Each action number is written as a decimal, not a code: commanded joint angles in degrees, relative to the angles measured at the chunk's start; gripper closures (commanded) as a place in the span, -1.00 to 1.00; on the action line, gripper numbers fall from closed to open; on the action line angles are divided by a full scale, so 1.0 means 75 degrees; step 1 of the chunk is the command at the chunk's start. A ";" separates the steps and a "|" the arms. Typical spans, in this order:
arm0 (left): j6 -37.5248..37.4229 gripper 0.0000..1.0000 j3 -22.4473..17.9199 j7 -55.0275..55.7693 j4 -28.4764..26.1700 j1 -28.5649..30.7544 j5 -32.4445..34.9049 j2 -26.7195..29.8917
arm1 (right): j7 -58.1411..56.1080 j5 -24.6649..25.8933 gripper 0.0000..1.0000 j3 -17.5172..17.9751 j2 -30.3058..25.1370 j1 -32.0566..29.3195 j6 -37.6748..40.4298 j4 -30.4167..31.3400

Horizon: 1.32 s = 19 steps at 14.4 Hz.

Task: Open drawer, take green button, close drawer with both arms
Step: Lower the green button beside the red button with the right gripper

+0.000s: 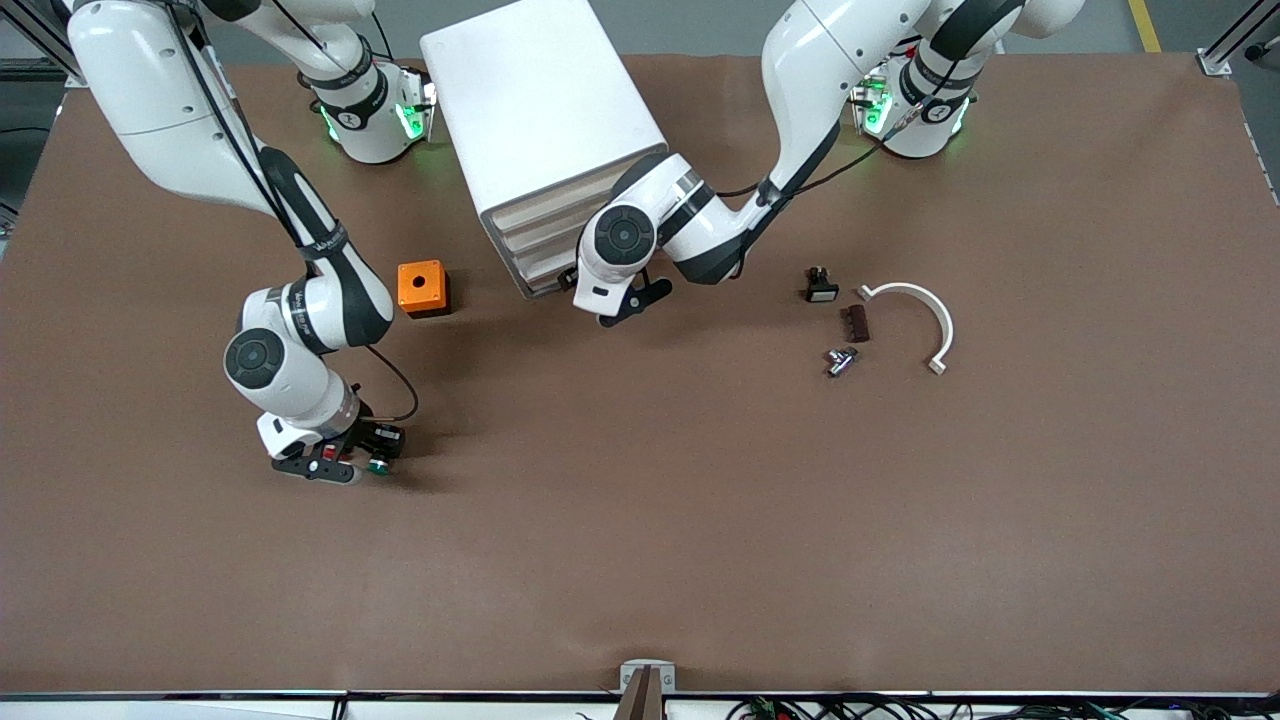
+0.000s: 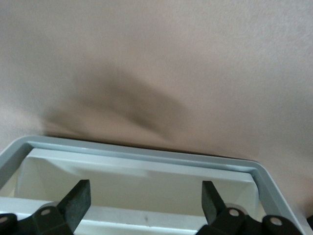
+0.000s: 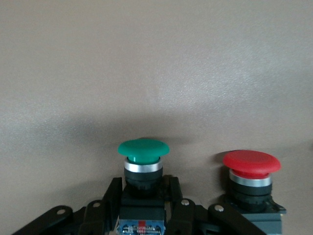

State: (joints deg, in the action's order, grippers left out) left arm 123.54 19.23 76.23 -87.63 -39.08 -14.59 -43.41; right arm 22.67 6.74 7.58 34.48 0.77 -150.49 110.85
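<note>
The white four-drawer cabinet [image 1: 545,110] stands between the two arm bases. All its beige-fronted drawers look pushed in, including the drawer [image 1: 540,262] third from the top. My left gripper [image 1: 570,278] is at the lower drawer fronts. In the left wrist view the left gripper [image 2: 145,200] is open, with a beige front and the cabinet's grey rim [image 2: 146,152] between its fingers [image 2: 78,200]. My right gripper [image 1: 365,455] is low over the table toward the right arm's end, shut on the green-capped button [image 1: 379,466]. In the right wrist view the right gripper [image 3: 144,191] clamps the black body of the button [image 3: 143,151].
A red-capped button [image 3: 252,164] sits right beside the held one. An orange box [image 1: 422,288] lies near the cabinet. Toward the left arm's end lie a small black switch [image 1: 821,285], a brown block [image 1: 856,323], a metal fitting [image 1: 841,361] and a white curved bracket [image 1: 920,315].
</note>
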 commanded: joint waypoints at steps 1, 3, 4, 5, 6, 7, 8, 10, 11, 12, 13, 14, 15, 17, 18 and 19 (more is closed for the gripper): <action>0.0099 -1.00 0.0142 -0.0074 -0.0199 0.0019 -0.0304 0.0093 | -0.0035 -0.0102 -0.88 0.0196 0.0009 -0.0126 0.0003 -0.0014; 0.0099 -1.00 0.0155 -0.0214 -0.0176 0.0020 -0.0515 0.0035 | -0.0046 -0.0102 -1.00 0.0208 -0.0050 -0.0149 0.0027 -0.0061; 0.0099 -1.00 0.0166 -0.0307 -0.0176 0.0020 -0.0632 0.0035 | -0.0058 -0.0102 -1.00 0.0208 -0.0120 -0.0184 0.0039 -0.0096; 0.0099 -1.00 0.0190 -0.0413 -0.0176 0.0020 -0.0737 0.0035 | -0.0116 -0.0102 -1.00 0.0208 -0.0190 -0.0289 0.0039 -0.0120; 0.0099 -1.00 0.0225 -0.0530 -0.0176 0.0031 -0.0773 0.0035 | -0.0151 -0.0091 -1.00 0.0208 -0.0330 -0.0371 0.0039 -0.0132; 0.0099 -1.00 0.0225 -0.0566 -0.0176 0.0031 -0.0774 0.0035 | -0.0210 -0.0091 -1.00 0.0197 -0.0482 -0.0384 0.0050 -0.0144; 0.0099 -1.00 0.0225 -0.0566 -0.0176 0.0031 -0.0762 0.0035 | -0.0257 -0.0091 -1.00 0.0196 -0.0623 -0.0419 0.0108 -0.0144; 0.0099 -1.00 0.0213 -0.0589 -0.0152 -0.0004 -0.0645 0.0058 | -0.0525 -0.0067 -1.00 0.0185 -0.0927 -0.0652 0.0528 -0.0213; 0.0099 -1.00 0.0213 -0.0578 -0.0141 0.0008 -0.0645 0.0081 | -0.0794 -0.0067 -1.00 0.0185 -0.1022 -0.0723 0.0798 -0.0307; 0.0099 -1.00 0.0213 -0.0578 -0.0129 0.0066 -0.0645 0.0093 | -0.0982 -0.0079 -1.00 0.0185 -0.1173 -0.0805 0.1009 -0.0319; 0.0099 -1.00 0.0202 -0.0566 -0.0117 0.0101 -0.0633 0.0128 | -0.1053 -0.0079 -1.00 0.0185 -0.1326 -0.0887 0.1081 -0.0319; 0.0099 -1.00 0.0155 -0.0555 -0.0094 0.0102 -0.0587 0.0152 | -0.1101 -0.0079 -1.00 0.0185 -0.1478 -0.0957 0.1105 -0.0308; 0.0099 -1.00 0.0132 -0.0543 -0.0082 0.0125 -0.0343 0.0245 | -0.1217 -0.0079 -1.00 0.0196 -0.1712 -0.1004 0.1383 -0.0319; 0.0087 -1.00 0.0108 -0.0508 -0.0082 0.0404 0.0185 0.0467 | -0.1289 -0.0079 -1.00 0.0196 -0.2204 -0.0993 0.2122 -0.0343; 0.0052 -1.00 0.0108 -0.0508 -0.0082 0.0534 0.0326 0.0619 | -0.1300 -0.0079 -1.00 0.0196 -0.2496 -0.0993 0.2333 -0.0331; -0.0006 -1.00 0.0085 -0.0508 -0.0094 0.0698 0.0467 0.0876 | -0.1358 -0.0091 -1.00 0.0220 -0.2731 -0.1016 0.2568 -0.0331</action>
State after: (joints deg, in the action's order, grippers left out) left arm 124.35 19.83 72.13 -86.91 -36.43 -13.44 -41.29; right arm 13.91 6.75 7.96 18.97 -5.68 -134.66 107.05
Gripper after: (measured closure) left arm 0.000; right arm 0.000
